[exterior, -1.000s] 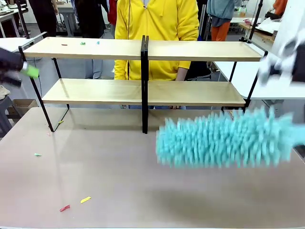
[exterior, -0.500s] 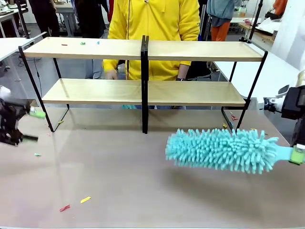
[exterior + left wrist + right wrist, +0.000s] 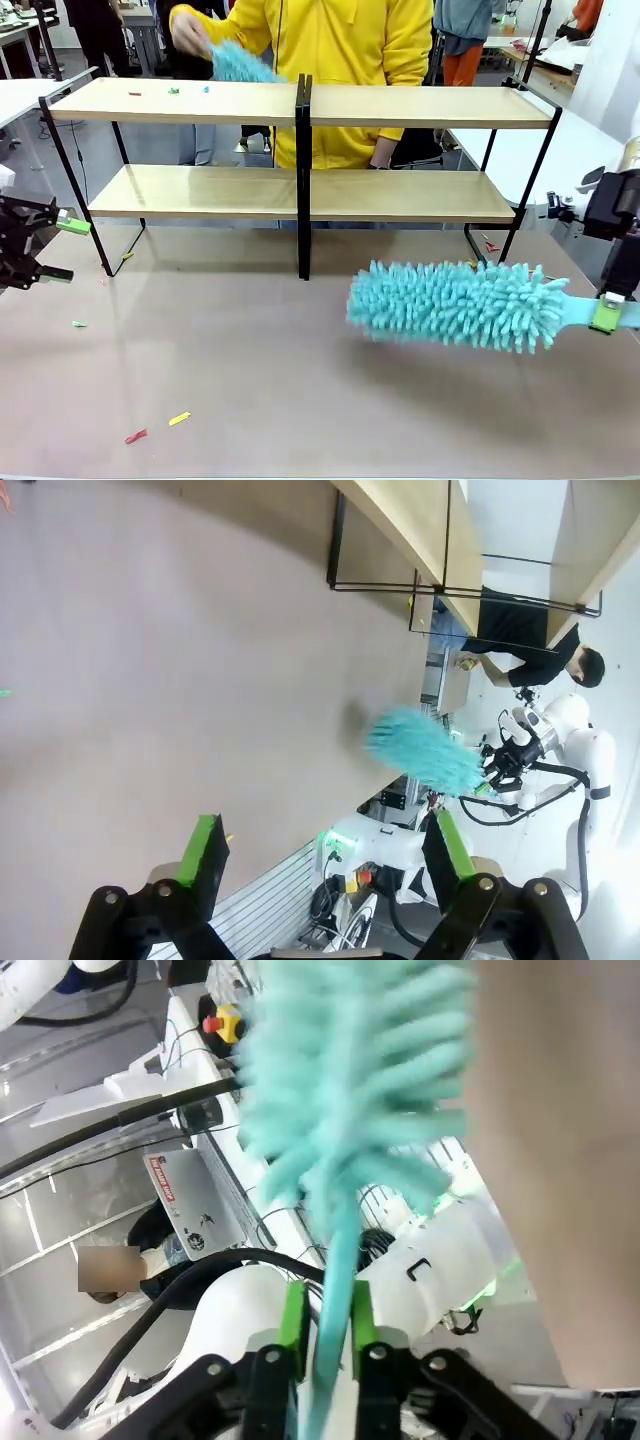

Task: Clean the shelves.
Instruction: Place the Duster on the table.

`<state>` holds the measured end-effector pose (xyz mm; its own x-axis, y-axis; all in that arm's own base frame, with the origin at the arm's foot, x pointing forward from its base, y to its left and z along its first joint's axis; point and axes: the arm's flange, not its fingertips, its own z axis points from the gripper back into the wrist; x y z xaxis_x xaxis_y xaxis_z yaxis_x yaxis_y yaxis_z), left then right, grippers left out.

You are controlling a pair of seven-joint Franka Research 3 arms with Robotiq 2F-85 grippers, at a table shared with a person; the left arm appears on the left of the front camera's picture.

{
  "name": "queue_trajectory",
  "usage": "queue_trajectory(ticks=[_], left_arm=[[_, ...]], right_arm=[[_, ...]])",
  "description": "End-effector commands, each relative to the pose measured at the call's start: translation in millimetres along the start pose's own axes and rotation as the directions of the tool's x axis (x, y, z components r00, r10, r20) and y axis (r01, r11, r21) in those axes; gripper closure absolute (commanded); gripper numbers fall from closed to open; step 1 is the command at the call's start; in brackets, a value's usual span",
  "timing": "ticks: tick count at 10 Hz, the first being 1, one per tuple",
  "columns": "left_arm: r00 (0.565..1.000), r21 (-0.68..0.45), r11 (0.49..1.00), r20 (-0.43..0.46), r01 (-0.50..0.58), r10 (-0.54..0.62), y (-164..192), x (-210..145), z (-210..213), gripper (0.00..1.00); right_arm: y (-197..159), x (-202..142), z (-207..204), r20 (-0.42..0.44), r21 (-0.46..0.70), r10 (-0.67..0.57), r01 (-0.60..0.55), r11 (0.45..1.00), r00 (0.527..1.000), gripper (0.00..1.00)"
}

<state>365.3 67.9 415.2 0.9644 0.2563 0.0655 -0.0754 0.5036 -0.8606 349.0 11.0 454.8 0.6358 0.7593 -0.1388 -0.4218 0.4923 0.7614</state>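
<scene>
From the front, the shelves [image 3: 300,190] stood at the far side of the desk [image 3: 280,370]: two long pale wood boards in a thin black frame with a black centre post, rigid and flat, with a few small coloured scraps on the top board's left end. Your right gripper [image 3: 612,312] pinched the flat handle of a turquoise duster [image 3: 455,305] whose head hung level over the desk, near the rack. That head looked soft, fluffy and light, so you should take hold of it by the stiff handle. The person's hand [image 3: 190,30] held a second duster [image 3: 240,65] at the top board. Your left gripper [image 3: 50,248] hung with jaws apart and nothing in them.

In the left wrist view, the left gripper [image 3: 325,850] gaped wide, empty, over the bare desk.

In the right wrist view, the green pads [image 3: 294,1325] were clamped on the slim handle
</scene>
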Motion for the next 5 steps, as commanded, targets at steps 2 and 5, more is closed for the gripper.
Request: queue_trajectory(ticks=[2, 5], left_arm=[[1.000, -0.031, 0.999, 0.005, -0.018, 0.018, 3, -3, -3, 0.00], [1.000, -0.031, 0.999, 0.005, -0.018, 0.018, 3, -3, -3, 0.00]], right_arm=[[3, -11, 25, 0.135, -0.195, -0.149, 0.173, 0.965, 0.980, 0.00], [36, -66, 80, 0.598, -0.239, -0.222, 0.436, 0.868, 0.770, 0.00]])
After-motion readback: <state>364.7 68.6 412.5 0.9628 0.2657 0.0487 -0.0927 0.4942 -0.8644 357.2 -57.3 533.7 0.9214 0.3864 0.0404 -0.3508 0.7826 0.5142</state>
